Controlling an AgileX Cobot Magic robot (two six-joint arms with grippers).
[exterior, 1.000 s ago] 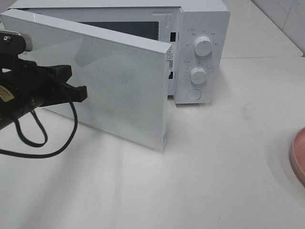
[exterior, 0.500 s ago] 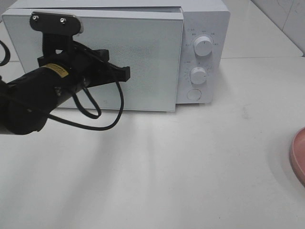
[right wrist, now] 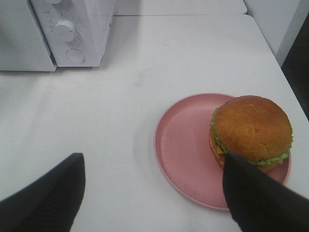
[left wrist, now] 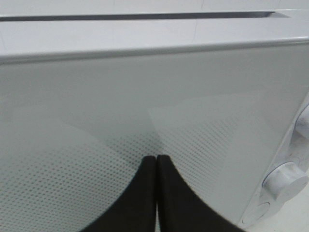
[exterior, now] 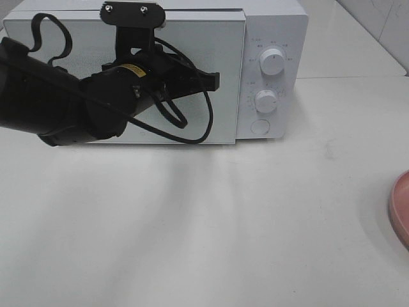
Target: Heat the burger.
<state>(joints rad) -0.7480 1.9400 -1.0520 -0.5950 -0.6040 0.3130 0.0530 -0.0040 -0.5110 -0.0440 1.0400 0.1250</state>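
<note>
The burger (right wrist: 251, 128) sits on the far side of a round pink plate (right wrist: 186, 150) on the white table; only the plate's edge (exterior: 401, 208) shows in the exterior view. My right gripper (right wrist: 150, 159) is open above the table, one finger over the plate next to the burger. It is empty. The white microwave (exterior: 271, 25) has its door (exterior: 227, 115) nearly closed. My left gripper (exterior: 216, 80) is shut, with its fingertips (left wrist: 149, 166) together against the door front.
Two knobs (exterior: 273, 62) (exterior: 266, 101) and a round button (exterior: 260, 126) are on the microwave's right panel. A black cable (exterior: 192, 134) loops from the left arm in front of the door. The table's right edge (right wrist: 289, 72) is near the plate.
The microwave door has swung from half open to nearly closed. My left arm has moved right and up along the door, its shut gripper pushing it.
</note>
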